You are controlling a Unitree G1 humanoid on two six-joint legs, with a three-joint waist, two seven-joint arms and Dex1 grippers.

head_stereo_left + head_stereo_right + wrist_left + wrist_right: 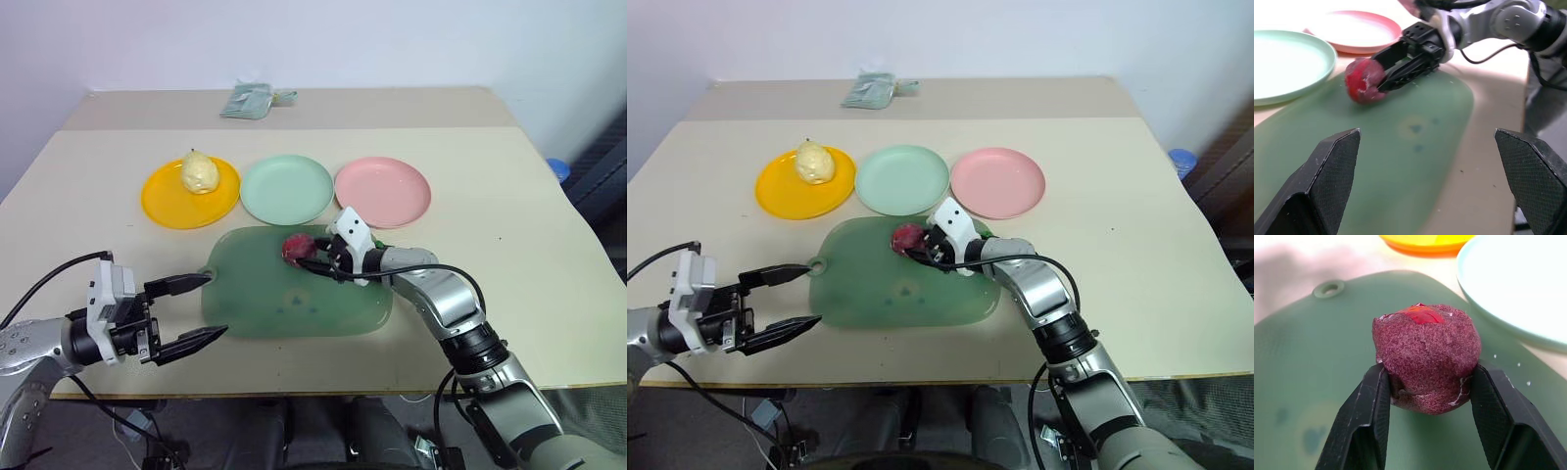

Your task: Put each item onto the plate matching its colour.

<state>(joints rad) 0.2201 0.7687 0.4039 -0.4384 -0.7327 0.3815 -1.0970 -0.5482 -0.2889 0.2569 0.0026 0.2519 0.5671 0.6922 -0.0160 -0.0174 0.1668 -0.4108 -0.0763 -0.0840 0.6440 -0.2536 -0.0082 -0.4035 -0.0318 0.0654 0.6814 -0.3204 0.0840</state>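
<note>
R pincer (pixel 1426 382) grips roundish red fruit (pixel 1426 357), no long axis.

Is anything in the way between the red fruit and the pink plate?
Nothing visible. The red fruit sits in the right gripper on the green board, and the pink plate lies just beyond, with mostly board between.

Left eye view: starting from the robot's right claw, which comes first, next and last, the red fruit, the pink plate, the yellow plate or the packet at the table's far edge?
1. red fruit: pinched in the right claw, over the green board.
2. pink plate: just beyond the claw.
3. yellow plate: far to the left, carrying the pear-shaped piece.
4. packet: at the table's far edge.
</note>
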